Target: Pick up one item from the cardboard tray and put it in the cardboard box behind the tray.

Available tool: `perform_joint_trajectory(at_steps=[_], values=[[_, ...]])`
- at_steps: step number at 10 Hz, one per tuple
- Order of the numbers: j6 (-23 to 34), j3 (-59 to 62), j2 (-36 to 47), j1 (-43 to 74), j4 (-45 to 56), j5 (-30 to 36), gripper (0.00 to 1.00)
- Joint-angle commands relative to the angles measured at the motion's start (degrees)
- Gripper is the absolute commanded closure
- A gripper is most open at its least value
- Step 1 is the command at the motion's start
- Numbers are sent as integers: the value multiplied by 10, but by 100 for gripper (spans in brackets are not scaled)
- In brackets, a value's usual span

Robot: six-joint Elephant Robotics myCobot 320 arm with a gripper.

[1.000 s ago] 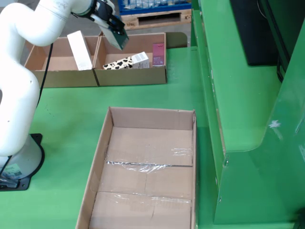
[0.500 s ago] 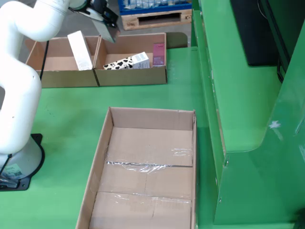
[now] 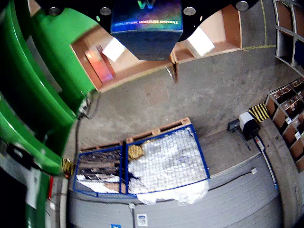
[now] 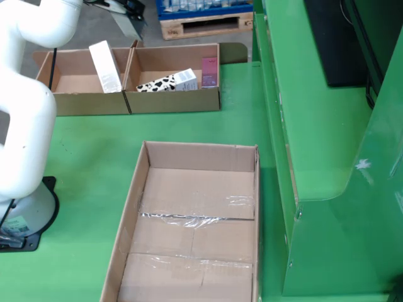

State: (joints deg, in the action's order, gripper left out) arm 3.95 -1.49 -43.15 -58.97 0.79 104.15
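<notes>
Presently the gripper (image 3: pixel 146 14) is closed on a dark carton (image 3: pixel 146 34) printed "MOISTURE AMPOULE". The carton fills the top centre of the wrist view and hides the jaws, so the grip is judged from the carton riding aloft with the tool. In the fixed view the gripper (image 4: pixel 133 6) sits at the top edge of frame with the carton (image 4: pixel 124 24) hanging below it. It is high above the far rim of the two cardboard boxes, and seemingly beyond it.

The task's thing is therefore in hand and in the air, not yet in either box. The right box (image 4: pixel 173 104) holds a cow-patterned carton (image 4: pixel 157 83), a white carton (image 4: pixel 186 78) and a pink carton (image 4: pixel 209 71). The left box (image 4: pixel 75 100) holds one tall white carton (image 4: pixel 105 66) leaning near its right wall. The cardboard tray (image 4: pixel 140 189) in front shows only its taped floor.

Assessment: the step in hand is the carry and placement.
- The wrist view looks mainly at concrete floor (image 3: pixel 209 99), so the carton appears to be past the boxes. It should come back over a box before any descent.
- The bare floor of the left box, left of the white carton, looks the safest target.
- The carton should go down inside the walls, level and clear of the rim and the divider, before it is let go.
- Letting go from the present height risks a bounce or a miss.
</notes>
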Motion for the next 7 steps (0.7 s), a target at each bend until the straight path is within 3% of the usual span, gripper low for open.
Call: perform_joint_trajectory(at_steps=[1, 6, 7], values=[[-13, 15, -6, -51, -84, -21, 100], [-9, 15, 1, -70, -63, -10, 100], [0, 15, 18, -76, -22, 8, 100]])
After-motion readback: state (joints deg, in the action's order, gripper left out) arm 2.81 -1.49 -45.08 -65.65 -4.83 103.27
